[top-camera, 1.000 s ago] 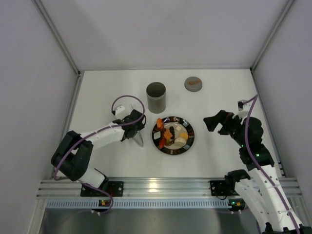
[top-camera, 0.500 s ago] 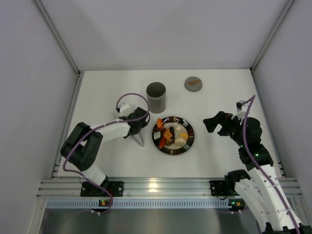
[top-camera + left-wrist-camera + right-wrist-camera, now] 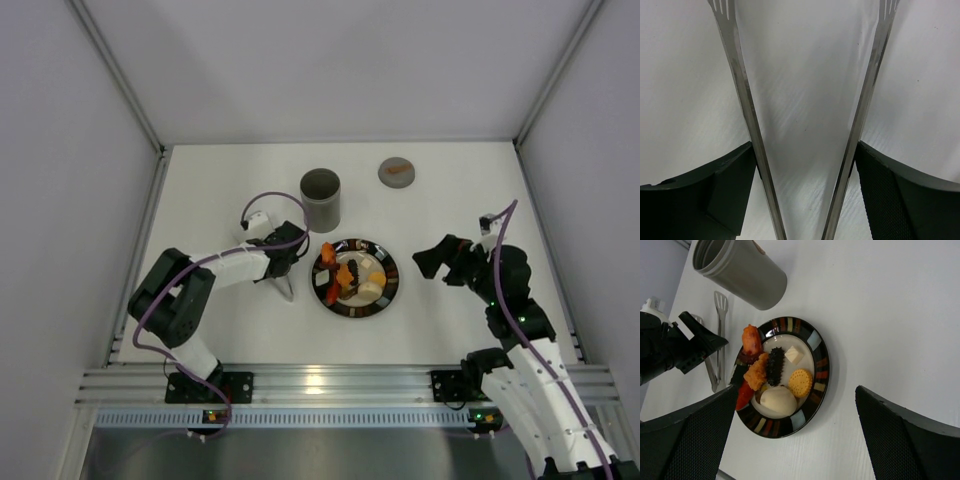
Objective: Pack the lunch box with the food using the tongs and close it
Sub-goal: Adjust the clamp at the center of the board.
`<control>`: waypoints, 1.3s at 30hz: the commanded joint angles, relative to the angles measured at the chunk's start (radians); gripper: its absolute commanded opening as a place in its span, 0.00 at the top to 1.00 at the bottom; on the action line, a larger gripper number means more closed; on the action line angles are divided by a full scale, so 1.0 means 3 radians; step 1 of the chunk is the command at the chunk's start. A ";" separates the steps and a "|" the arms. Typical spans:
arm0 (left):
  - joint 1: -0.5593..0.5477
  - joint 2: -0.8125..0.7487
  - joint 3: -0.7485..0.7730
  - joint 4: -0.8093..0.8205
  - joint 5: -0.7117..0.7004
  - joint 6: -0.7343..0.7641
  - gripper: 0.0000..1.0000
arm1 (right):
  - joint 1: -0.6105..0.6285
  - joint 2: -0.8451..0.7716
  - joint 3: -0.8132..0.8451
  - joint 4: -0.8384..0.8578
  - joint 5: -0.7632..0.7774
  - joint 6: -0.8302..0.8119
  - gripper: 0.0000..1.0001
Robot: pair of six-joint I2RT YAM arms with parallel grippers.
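The silver tongs (image 3: 287, 287) lie on the white table left of the plate, hinge end toward me. My left gripper (image 3: 280, 262) straddles them; in the left wrist view both slim arms of the tongs (image 3: 747, 120) run between the dark fingers (image 3: 715, 190), each pad pressed against one arm from outside. The food (image 3: 350, 275), orange, red, black and cream pieces, sits on the dark plate (image 3: 391, 276). The lunch box (image 3: 321, 198) stands upright and uncovered behind the plate. My right gripper (image 3: 432, 258) hovers open right of the plate, looking at the food (image 3: 772, 365).
The flat grey lid (image 3: 397, 172) with an orange mark lies at the back right of the lunch box. The right wrist view shows the plate rim (image 3: 820, 365), the lunch box (image 3: 740, 270), the tongs' tips (image 3: 720, 305) and the left gripper (image 3: 690, 345). Walls enclose three sides.
The left gripper came down over the tongs and its jaws narrowed onto their two arms. The right arm shifted slightly left, still open.
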 commanded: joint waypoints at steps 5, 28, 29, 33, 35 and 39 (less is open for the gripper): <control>0.0002 0.0122 -0.0114 -0.0008 0.0109 0.0343 0.21 | -0.0037 -0.0158 -0.0036 0.0055 -0.0084 0.0151 0.01; 0.0007 -0.0471 -0.0477 -0.0079 0.0406 0.0446 0.16 | -0.0037 -0.0470 -0.0123 -0.0037 -0.0053 0.0386 0.01; 0.0007 -0.0471 -0.0477 -0.0095 0.0386 0.0380 0.15 | -0.0037 -0.0481 -0.0123 -0.0042 -0.0053 0.0386 0.01; 0.0002 -0.0456 -0.0528 -0.0126 0.0375 0.0236 0.11 | -0.0037 -0.0501 -0.0133 -0.0042 -0.0048 0.0397 0.00; 0.0007 -0.0430 -0.0554 -0.0085 0.0396 0.0200 0.12 | -0.0037 -0.0501 -0.0143 -0.0042 -0.0053 0.0407 0.01; 0.0002 -0.0303 -0.0559 -0.0003 0.0436 0.0225 0.12 | -0.0037 -0.0496 -0.0143 -0.0063 -0.0043 0.0402 0.01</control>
